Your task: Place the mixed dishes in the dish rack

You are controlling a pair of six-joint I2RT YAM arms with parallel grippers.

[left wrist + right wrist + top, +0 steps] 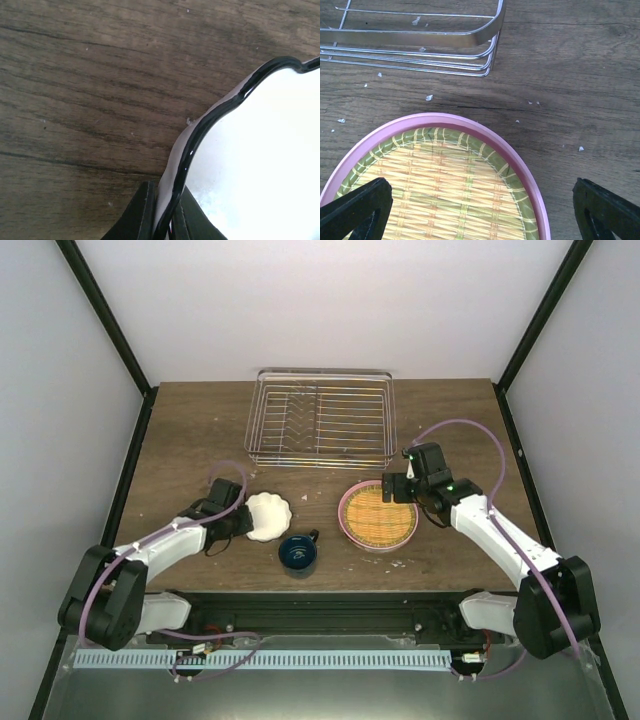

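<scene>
Dark wooden table (190, 440) bears the wire dish rack (320, 420) at its far side; nearer lie the white scalloped bowl (268, 515), blue mug (298, 553) and yellow-lime plate (380, 517) nested in the pink plate (445, 119). Left gripper (165, 220) pinches the bowl's rim; right gripper (480, 210) gapes over the plates.

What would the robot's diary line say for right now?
left pincer: shut on white bowl rim | right pincer: open above plate stack | mug: on table | dish rack: no dishes

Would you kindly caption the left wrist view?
Left gripper shut on the dark-rimmed white scalloped bowl, brown wooden table beneath.
</scene>
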